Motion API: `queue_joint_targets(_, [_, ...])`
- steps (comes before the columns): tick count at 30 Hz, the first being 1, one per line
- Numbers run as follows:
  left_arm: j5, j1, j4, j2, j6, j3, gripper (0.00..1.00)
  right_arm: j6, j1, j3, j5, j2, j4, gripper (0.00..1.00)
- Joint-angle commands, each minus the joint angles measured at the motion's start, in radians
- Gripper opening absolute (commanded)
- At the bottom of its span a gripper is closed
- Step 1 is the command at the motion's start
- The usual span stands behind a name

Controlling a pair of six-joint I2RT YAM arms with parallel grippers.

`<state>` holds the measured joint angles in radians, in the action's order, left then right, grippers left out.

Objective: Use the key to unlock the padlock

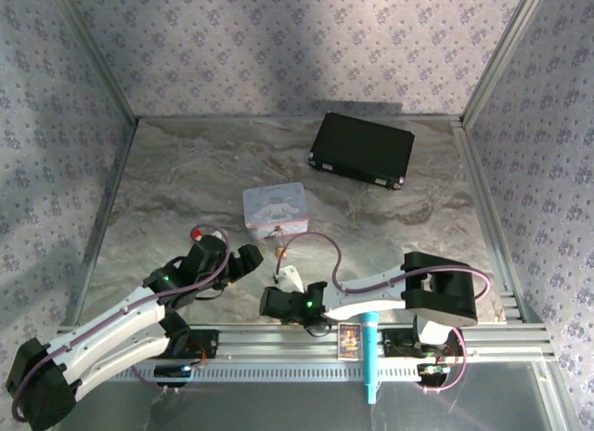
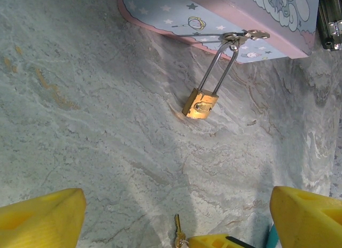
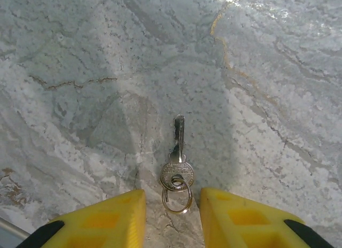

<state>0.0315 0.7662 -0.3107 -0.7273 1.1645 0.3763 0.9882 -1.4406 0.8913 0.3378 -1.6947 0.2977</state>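
The padlock [image 2: 200,103], a small brass body on a long silver shackle, hangs from the latch of the pale blue tin [image 2: 224,13] and rests on the marble table; from above the padlock [image 1: 281,253] sits just in front of the tin [image 1: 275,206]. The key [image 3: 179,152], silvery with a split ring, lies flat on the table. My right gripper [image 3: 172,210] stands low over it, its yellow fingers [image 3: 107,221] close on either side of the ring without touching it. My left gripper [image 2: 177,205] is wide open, facing the padlock.
A black case [image 1: 362,150] lies at the back right. A small red block [image 1: 197,233] sits beside my left arm. Metal frame rails and patterned walls bound the table on all sides. The two grippers [image 1: 232,264] [image 1: 281,287] are near each other at the front.
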Motion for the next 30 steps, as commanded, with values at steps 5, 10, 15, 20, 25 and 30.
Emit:
queue_joint_targets(5, [-0.031,0.008,0.021,0.012,0.021,-0.021,0.88,0.002,0.036,-0.015,0.002,-0.051,-0.049,0.19])
queue_joint_targets(10, [-0.029,0.009,0.043,0.015,0.026,-0.043,0.84,-0.014,0.055,-0.068,-0.016,-0.022,-0.131,0.01])
queue_joint_targets(15, [0.011,0.019,0.242,0.003,0.055,-0.118,0.69,-0.108,0.1,-0.199,-0.077,0.108,-0.298,0.0])
queue_joint_targets(20, [-0.013,0.085,0.397,-0.048,0.063,-0.132,0.67,-0.249,0.161,-0.258,-0.191,0.212,-0.363,0.0])
queue_joint_targets(25, [-0.044,0.139,0.545,-0.118,0.181,-0.144,0.67,-0.288,0.235,-0.342,-0.333,0.292,-0.523,0.0])
queue_joint_targets(30, [-0.144,0.207,0.592,-0.151,0.621,-0.232,0.7,-0.281,0.255,-0.335,-0.338,0.326,-0.539,0.0])
